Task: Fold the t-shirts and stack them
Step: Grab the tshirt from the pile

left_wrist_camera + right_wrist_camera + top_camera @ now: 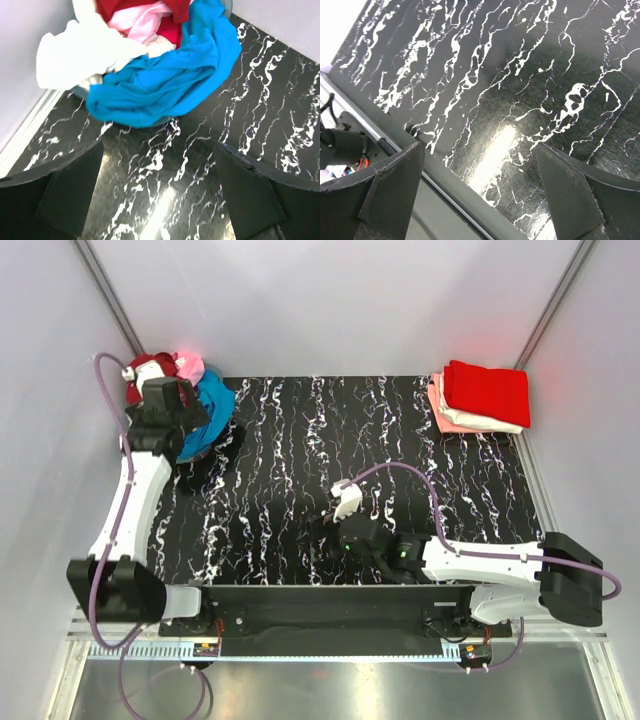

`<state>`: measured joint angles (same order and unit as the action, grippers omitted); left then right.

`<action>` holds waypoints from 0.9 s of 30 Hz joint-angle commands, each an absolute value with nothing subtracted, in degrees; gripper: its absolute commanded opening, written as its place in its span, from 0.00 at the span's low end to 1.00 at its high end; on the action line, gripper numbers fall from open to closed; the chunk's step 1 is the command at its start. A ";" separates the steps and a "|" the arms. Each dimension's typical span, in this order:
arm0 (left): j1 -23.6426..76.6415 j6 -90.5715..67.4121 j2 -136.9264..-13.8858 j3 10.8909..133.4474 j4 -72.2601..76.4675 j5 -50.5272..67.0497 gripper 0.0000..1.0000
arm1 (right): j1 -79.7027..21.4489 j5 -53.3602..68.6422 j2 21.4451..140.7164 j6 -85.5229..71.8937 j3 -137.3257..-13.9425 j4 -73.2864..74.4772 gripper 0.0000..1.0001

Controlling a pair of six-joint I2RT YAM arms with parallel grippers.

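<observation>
Your left gripper hovers over the far left corner of the black marbled table. Its fingers are spread wide, with only bare tabletop between them. Just ahead of it you see the heap of loose t-shirts. The blue t-shirt lies on the near side, draped over the rim of a grey container and spilling down to the table. A white t-shirt is bunched to its left, a pink t-shirt lies behind it and a red t-shirt sits at the back. The gripper is near the blue cloth but not touching it. Your right gripper sits low by the near edge of the table, well apart from all cloth, its fingers equally wide apart and empty. In the far right corner rests a folded stack, red on top, with pink and cream layers below.
</observation>
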<state>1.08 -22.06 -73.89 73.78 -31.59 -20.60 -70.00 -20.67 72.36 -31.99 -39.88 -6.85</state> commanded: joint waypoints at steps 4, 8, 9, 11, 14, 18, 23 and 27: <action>0.09 -17.06 -87.34 85.68 -25.93 -14.42 0.97 | -70.14 -19.69 75.40 -31.03 -44.12 -5.45 1.00; 0.09 -14.77 -97.53 93.24 -26.45 -13.53 0.91 | -70.22 -18.29 77.34 -30.15 -46.14 -4.04 1.00; 0.00 -14.24 -99.04 95.95 -26.54 -13.54 0.91 | -70.14 -17.93 77.78 -29.80 -46.49 -4.04 1.00; 0.09 -12.92 -102.81 98.08 -26.63 -12.84 0.90 | -70.14 -17.32 78.05 -29.53 -46.67 -4.22 1.00; 0.09 -11.60 -107.29 101.33 -27.15 -12.48 0.87 | -70.22 -17.32 78.13 -29.36 -46.58 -4.31 1.00; 0.09 -11.25 -111.26 103.88 -27.68 -13.09 0.79 | -70.22 -17.31 77.96 -29.27 -46.41 -4.57 1.00; -1.49 -11.34 -111.97 103.71 -27.77 -15.03 0.64 | -70.22 -17.40 78.31 -29.35 -46.49 -4.48 1.00; -2.02 -11.25 -110.83 102.40 -27.42 -15.12 0.53 | -70.14 -17.40 78.92 -29.27 -47.02 -4.04 1.00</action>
